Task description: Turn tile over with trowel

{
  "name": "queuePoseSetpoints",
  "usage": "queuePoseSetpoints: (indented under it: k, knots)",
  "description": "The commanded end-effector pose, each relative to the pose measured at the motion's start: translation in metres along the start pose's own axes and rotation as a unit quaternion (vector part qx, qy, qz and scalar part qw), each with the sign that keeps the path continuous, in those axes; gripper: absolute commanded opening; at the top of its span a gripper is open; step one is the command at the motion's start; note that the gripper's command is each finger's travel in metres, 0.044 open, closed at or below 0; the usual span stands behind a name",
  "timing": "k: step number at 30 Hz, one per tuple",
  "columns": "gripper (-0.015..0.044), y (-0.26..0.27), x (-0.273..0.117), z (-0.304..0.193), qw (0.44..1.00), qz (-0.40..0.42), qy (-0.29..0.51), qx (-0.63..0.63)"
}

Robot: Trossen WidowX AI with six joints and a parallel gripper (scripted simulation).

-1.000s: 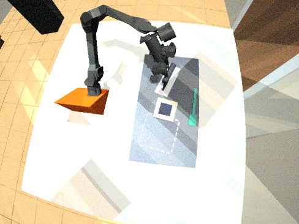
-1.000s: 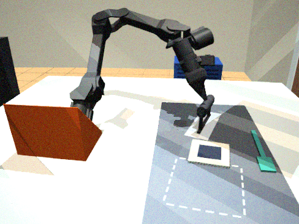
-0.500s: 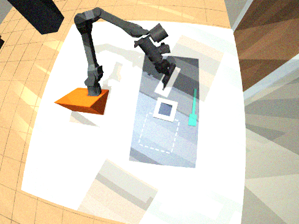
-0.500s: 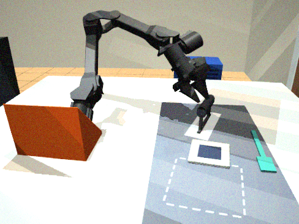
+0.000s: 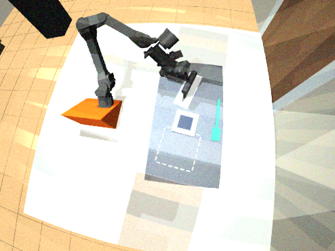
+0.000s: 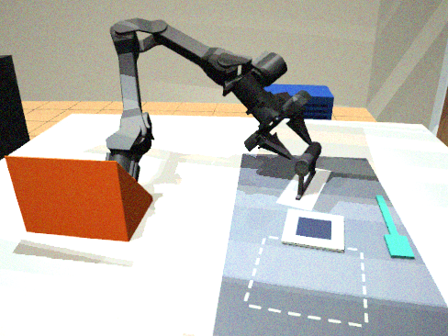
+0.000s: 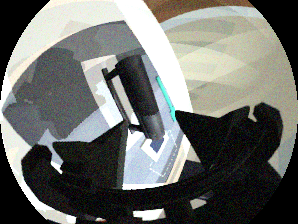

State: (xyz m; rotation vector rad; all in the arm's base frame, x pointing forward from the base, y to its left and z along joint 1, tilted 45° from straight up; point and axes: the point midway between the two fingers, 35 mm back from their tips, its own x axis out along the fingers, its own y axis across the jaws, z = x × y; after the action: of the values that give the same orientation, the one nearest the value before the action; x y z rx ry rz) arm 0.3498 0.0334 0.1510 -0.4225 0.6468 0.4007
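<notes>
Holds the end effector [image 5: 187, 75] [image 6: 304, 151] [image 7: 150, 117] apart, clamped on nothing, around or just above a dark handle [image 5: 191, 80] [image 6: 308, 158] [image 7: 137, 90], perhaps the trowel's. Shows the tile [image 5: 185, 122] [image 6: 314, 228] [image 7: 152, 147] marked side up on the mat [image 5: 209, 175] [image 6: 257, 220] [image 7: 95, 132], across the outline's [image 5: 175, 167] [image 6: 253, 307] [image 7: 151, 168] near edge to the handle, mostly outside. Leaves a teal tool [image 5: 215, 134] [image 6: 398, 245] [image 7: 166, 97] lying beside.

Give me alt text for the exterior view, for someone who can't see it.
A dark robot arm reaches over a gray mat, its open gripper around or just above a black-handled tool. Nearer lies a white tile, dark square up, partly over a dashed outline, beside a teal spatula-shaped tool.
</notes>
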Motion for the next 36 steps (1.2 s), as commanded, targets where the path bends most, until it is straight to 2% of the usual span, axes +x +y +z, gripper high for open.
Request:
queuePoseSetpoints:
  k: [1, 11, 36]
  knots:
    - [0.03, 0.005, -0.001, -0.005, 0.998, -0.016, -0.008, -0.066]
    - [0.03, 0.006, -0.001, -0.006, 0.996, -0.022, -0.012, -0.088]
    - [0.03, 0.004, 0.038, -0.003, 0.996, -0.021, -0.013, -0.087]
